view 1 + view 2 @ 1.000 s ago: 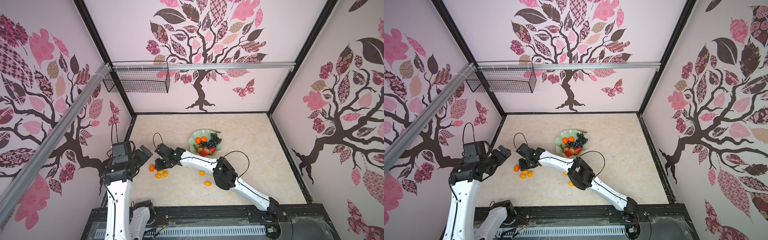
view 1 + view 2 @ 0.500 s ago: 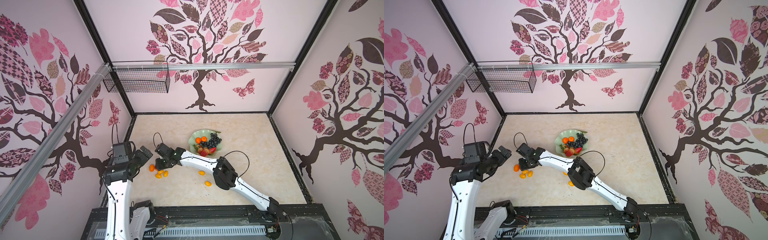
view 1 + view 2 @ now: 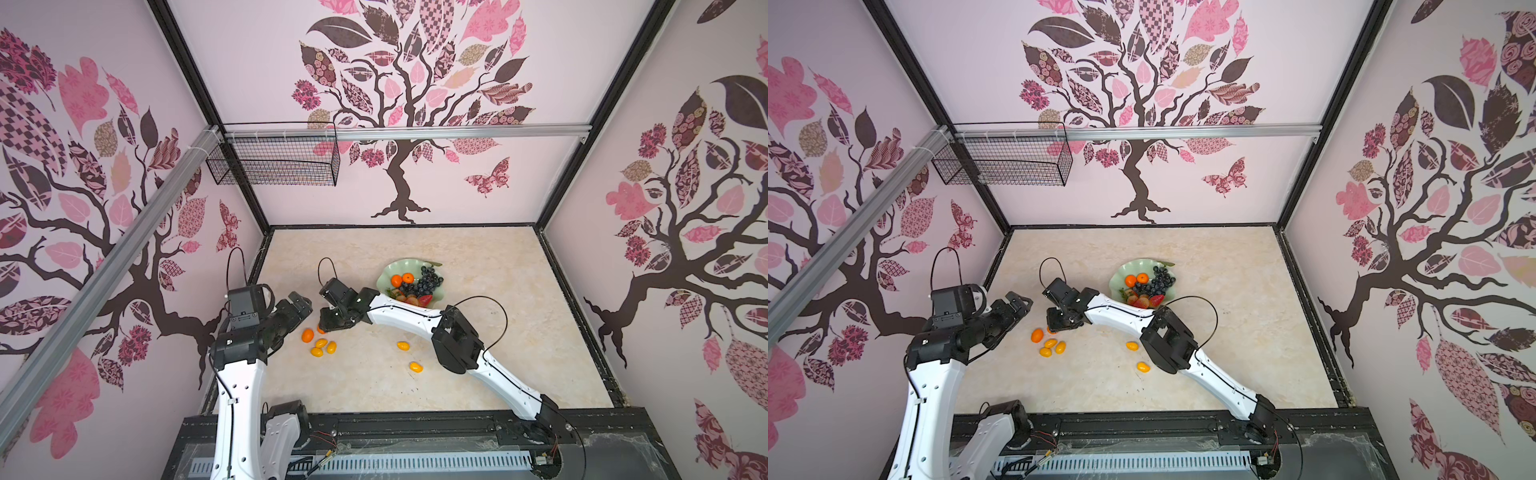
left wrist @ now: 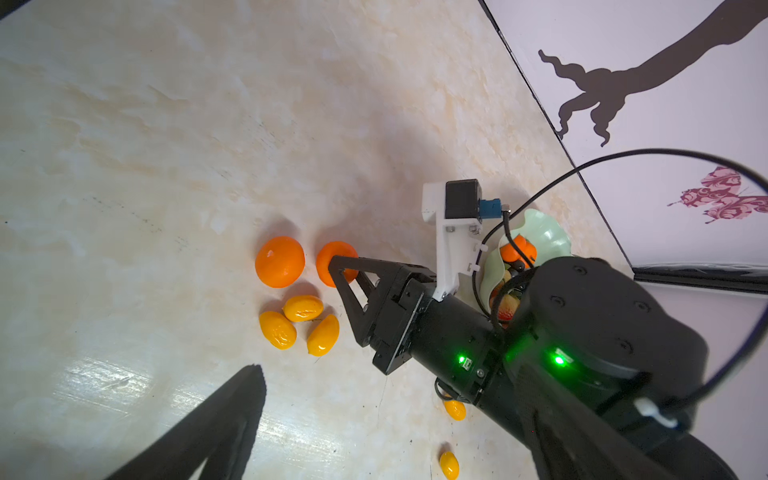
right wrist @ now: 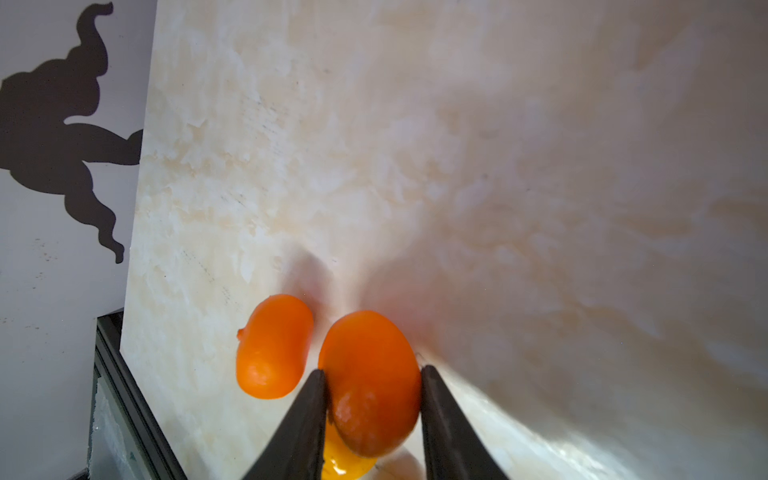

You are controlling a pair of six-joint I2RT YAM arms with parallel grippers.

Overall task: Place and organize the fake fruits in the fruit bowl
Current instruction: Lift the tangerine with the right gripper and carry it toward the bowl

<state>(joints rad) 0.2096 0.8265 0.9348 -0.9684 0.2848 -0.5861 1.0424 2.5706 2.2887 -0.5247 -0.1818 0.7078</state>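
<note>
Tabletop (image 3: 374, 390) lies open toward the front rail (image 3: 415, 426), dotted by one yellow oval (image 3: 415, 366) and a second oval (image 3: 403, 345). Farther in, the right arm (image 3: 399, 316) stretches leftward across the middle, right gripper (image 5: 372, 370) tipped down, fingers (image 5: 307, 415) pressed against both sides of an orange (image 5: 370, 399); a second orange (image 5: 272, 347) sits just beside. Left gripper (image 3: 303, 301) hovers close, spread wide open. Fruit bowl (image 3: 392, 267) stands beyond.

Both arms have white shells and black joint housings: left arm (image 3: 239, 382), right arm (image 3: 507, 386). Thin black cables (image 4: 648, 151) loop at wrists. Right claw (image 5: 372, 372): black tapered fingers (image 5: 307, 415), white camera bracket (image 4: 446, 249), blue plug (image 4: 490, 206), green LEDs (image 4: 559, 359).
</note>
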